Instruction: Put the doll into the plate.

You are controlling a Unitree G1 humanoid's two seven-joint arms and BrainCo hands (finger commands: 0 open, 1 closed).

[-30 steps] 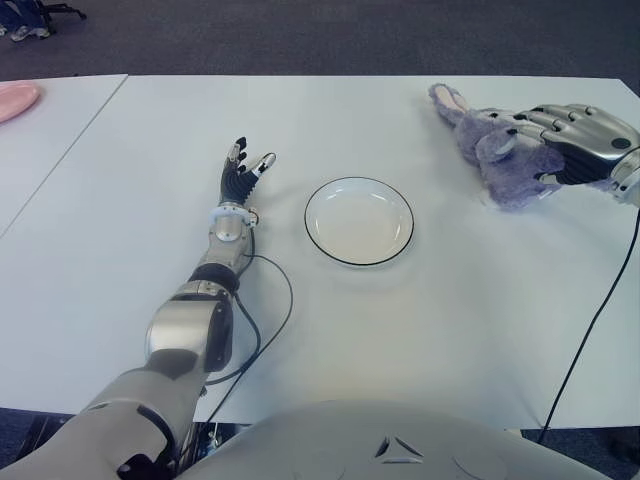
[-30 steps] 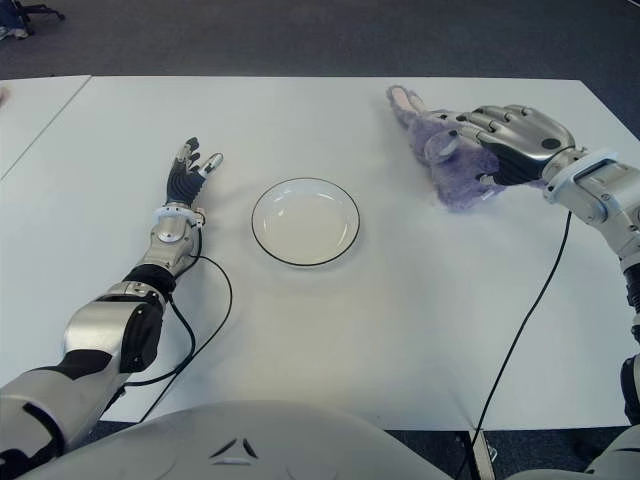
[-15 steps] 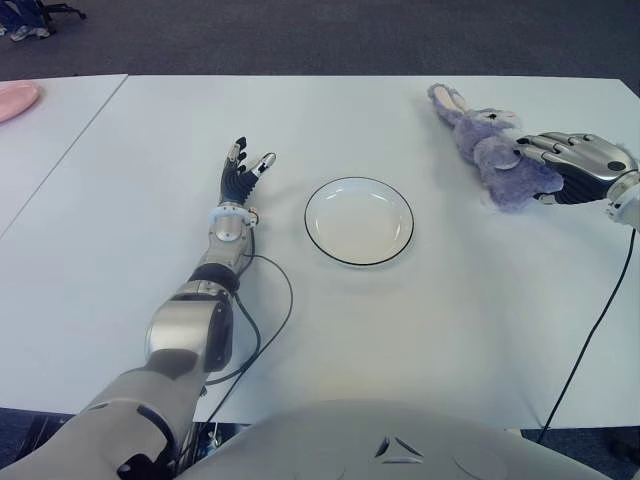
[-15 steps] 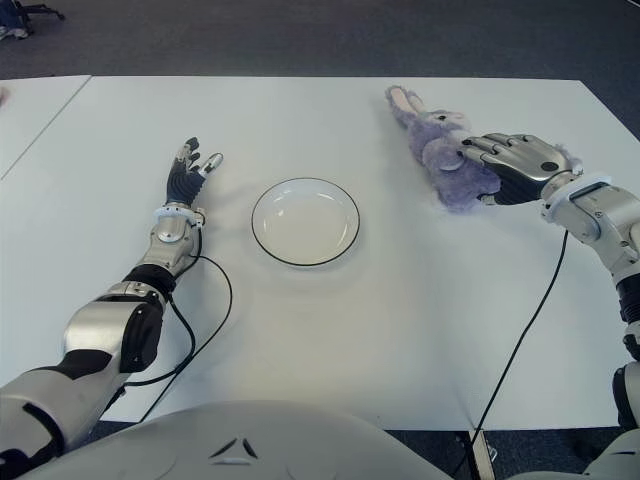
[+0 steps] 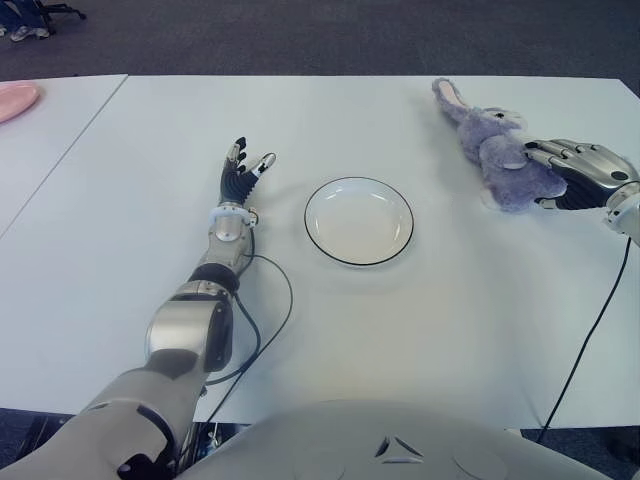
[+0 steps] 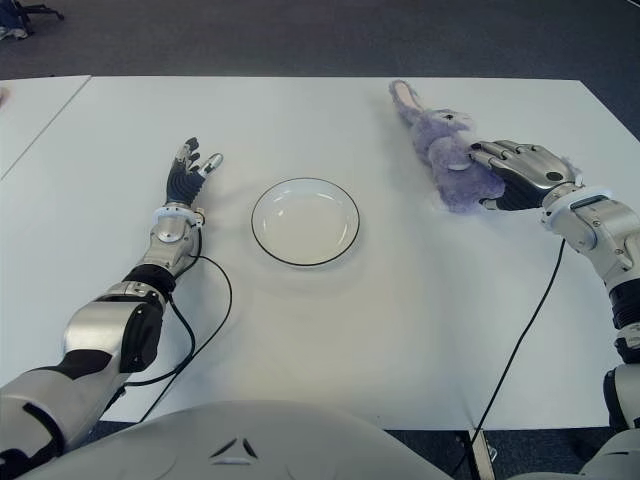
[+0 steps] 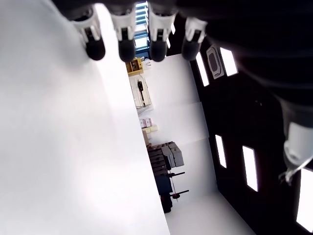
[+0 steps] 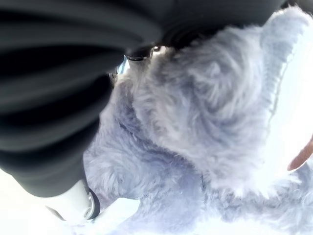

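The doll (image 5: 500, 150), a purple plush rabbit, lies on the white table (image 5: 450, 330) at the far right, its long ear pointing away from me. My right hand (image 6: 497, 177) is at the doll's right end. Its fingers (image 8: 49, 73) stretch out over the fur (image 8: 210, 98) and the thumb lies beside it, touching without a closed grasp. The white plate (image 5: 358, 221) with a dark rim sits empty at the table's middle, well left of the doll. My left hand (image 5: 243, 165) shows left of the plate, fingers spread, holding nothing.
A pink object (image 5: 15, 100) lies on the neighbouring table at the far left. A black cable (image 5: 590, 330) trails from my right wrist over the table's front right corner. Another cable (image 5: 270, 320) loops beside my left forearm.
My right hand has drawn back to the right, from covering most of the doll to only its right end. The doll shifted slightly. The left arm has not moved.
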